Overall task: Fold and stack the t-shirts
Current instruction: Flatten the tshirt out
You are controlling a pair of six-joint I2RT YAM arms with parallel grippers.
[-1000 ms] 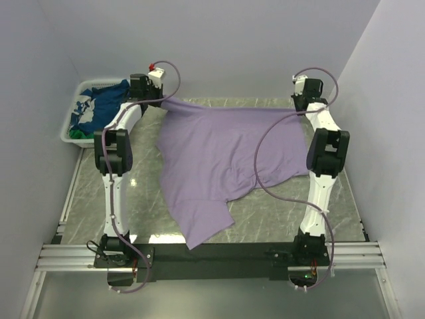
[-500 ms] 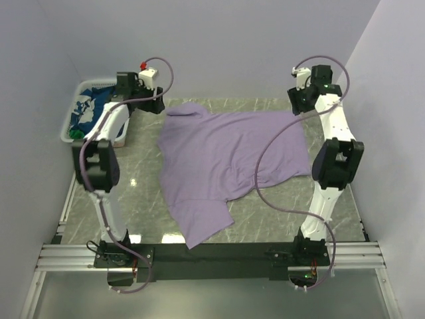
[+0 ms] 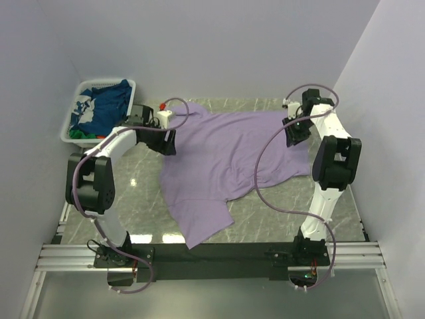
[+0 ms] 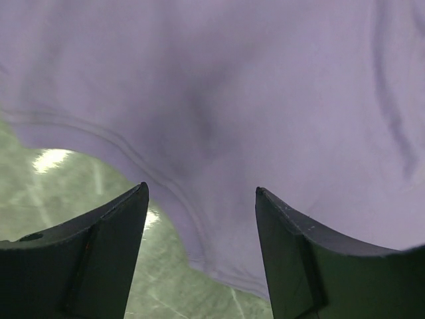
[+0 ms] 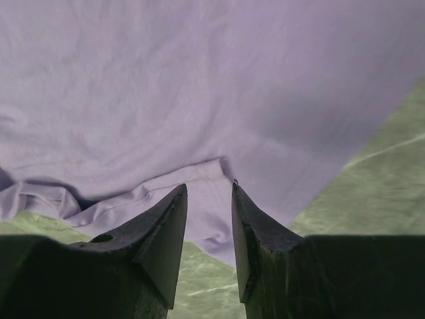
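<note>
Shirt [image 3: 226, 156] — slack now, flat on table [image 3: 133, 199]

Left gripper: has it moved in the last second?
Yes: the left gripper came toward the table's near edge, now level with the white basket's near end, over the lavender t-shirt's edge.

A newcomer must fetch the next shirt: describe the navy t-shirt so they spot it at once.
At the far left corner of the green marbled table stands a white slatted basket. The navy t-shirt lies heaped inside it. Dark blue with white print sets it apart from the green cloth at the basket's near end and the lavender t-shirt spread on the table.
</note>
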